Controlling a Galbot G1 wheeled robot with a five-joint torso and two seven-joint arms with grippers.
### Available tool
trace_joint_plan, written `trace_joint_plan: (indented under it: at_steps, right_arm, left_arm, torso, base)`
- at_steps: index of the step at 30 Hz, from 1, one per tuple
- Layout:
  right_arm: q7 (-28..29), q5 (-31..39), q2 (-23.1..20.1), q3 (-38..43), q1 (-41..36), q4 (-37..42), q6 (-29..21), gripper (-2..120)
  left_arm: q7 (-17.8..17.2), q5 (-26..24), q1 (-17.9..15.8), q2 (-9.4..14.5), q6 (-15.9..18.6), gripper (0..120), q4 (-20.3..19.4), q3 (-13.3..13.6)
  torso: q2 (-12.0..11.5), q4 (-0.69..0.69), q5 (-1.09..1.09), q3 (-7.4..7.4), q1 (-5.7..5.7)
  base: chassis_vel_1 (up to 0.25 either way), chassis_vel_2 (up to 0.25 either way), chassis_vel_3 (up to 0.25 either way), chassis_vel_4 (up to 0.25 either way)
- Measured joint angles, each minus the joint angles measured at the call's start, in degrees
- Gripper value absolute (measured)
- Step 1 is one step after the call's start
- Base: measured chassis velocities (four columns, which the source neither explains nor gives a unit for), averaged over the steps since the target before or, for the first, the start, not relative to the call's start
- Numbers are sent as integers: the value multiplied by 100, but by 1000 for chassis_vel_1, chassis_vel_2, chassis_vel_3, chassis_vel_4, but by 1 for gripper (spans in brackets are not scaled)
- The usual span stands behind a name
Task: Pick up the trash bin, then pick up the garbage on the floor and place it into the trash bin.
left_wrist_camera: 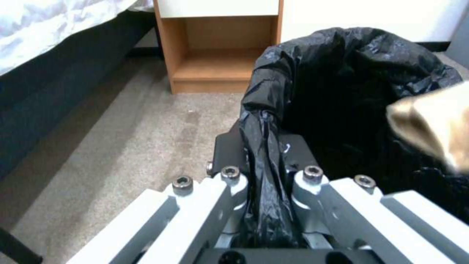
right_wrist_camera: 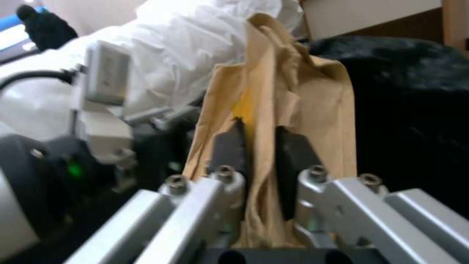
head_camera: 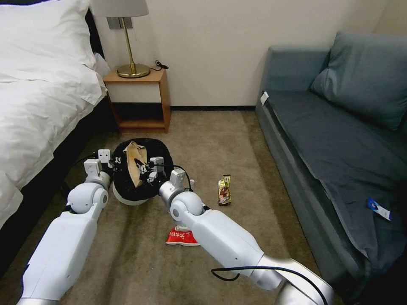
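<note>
The trash bin [head_camera: 159,153], white with a black bag liner, is held just above the carpet in front of the nightstand. My left gripper [head_camera: 115,161] is shut on its rim and liner [left_wrist_camera: 266,161]. My right gripper [head_camera: 145,170] is opening to release a tan paper scrap [head_camera: 135,163], one piece of the garbage, over the bin's open mouth. In the right wrist view the fingers [right_wrist_camera: 229,146] are on either side of the crumpled paper [right_wrist_camera: 298,91], with the black liner [right_wrist_camera: 410,110] behind it. A yellow-brown snack packet [head_camera: 224,190] and a red-and-white wrapper [head_camera: 180,237] lie on the carpet.
The wooden nightstand [head_camera: 142,101] with a brass lamp [head_camera: 129,51] stands against the wall behind the bin. The bed [head_camera: 38,97] runs along the left and a grey sofa [head_camera: 339,140] along the right. Open carpet lies between them.
</note>
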Motion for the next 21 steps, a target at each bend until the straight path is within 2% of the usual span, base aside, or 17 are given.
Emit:
trace_joint_plan:
  at_steps: [3,4,7,11,14,15,17,21]
  right_arm:
    - [-17,2,-44,18,3,-37,9,32]
    - [-17,2,-44,18,3,-37,9,32]
    - [-27,-8,-28,39,4,-97,29,47]
    - [-32,-11,-26,52,6,-116,37,56]
    - [-35,-13,-45,60,12,-115,55,73]
    - [-35,-13,-45,60,12,-115,55,73]
    - [-9,-17,-126,124,19,18,47,84]
    - [174,30,-382,172,17,299,-69,92]
  left_arm:
    - [48,9,-47,6,-43,6,113,-5]
    - [48,9,-47,6,-43,6,113,-5]
    - [60,39,-112,-62,-61,6,187,13]
    - [63,54,-137,-105,-64,6,211,25]
    - [74,95,-124,-133,-77,6,224,32]
    - [74,95,-124,-133,-77,6,224,32]
    - [85,122,-80,-129,-86,6,224,30]
    - [87,127,-25,-92,-90,6,199,3]
  torso:
    - [0,1,0,0,0]
    - [0,1,0,0,0]
    - [0,1,0,0,0]
    - [0,0,0,0,0]
    - [0,0,1,0,0]
    - [0,0,1,0,0]
    - [0,3,1,0,0]
    - [0,3,1,0,0]
  base:
    - [0,0,0,0]
    - [0,0,0,0]
    - [0,0,0,0]
    - [0,0,0,0]
    - [0,0,0,0]
    - [0,0,0,0]
    - [0,0,0,0]
    - [0,0,0,0]
